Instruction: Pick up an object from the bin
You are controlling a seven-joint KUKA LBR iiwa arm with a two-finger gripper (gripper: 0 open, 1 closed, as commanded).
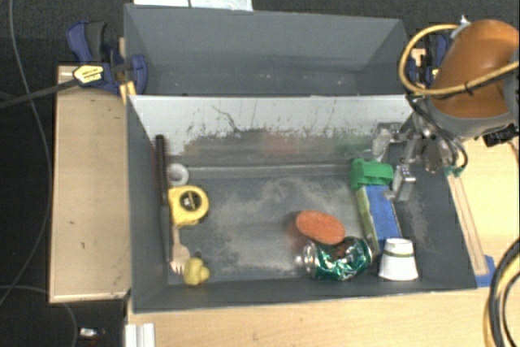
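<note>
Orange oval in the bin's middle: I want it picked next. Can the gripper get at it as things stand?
Probably yes: the orange oval lies uncovered, left of the gripper in the view; only the crushed green can crowds its near edge.

The jaws hang at the right of the bin [268,53], just beside a green-headed blue tool [380,215] near a crushed green can [335,260].

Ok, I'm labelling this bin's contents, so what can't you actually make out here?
- Green-and-blue tool, camera view: the gripper overlaps its green end; its kind is unclear.
- Small silvery round thing by the left wall: too small to name.
- Yellow lump in the front left corner: whether it is joined to the pale fork-like piece is unclear.
- Crushed green can: print too small to read.
</note>
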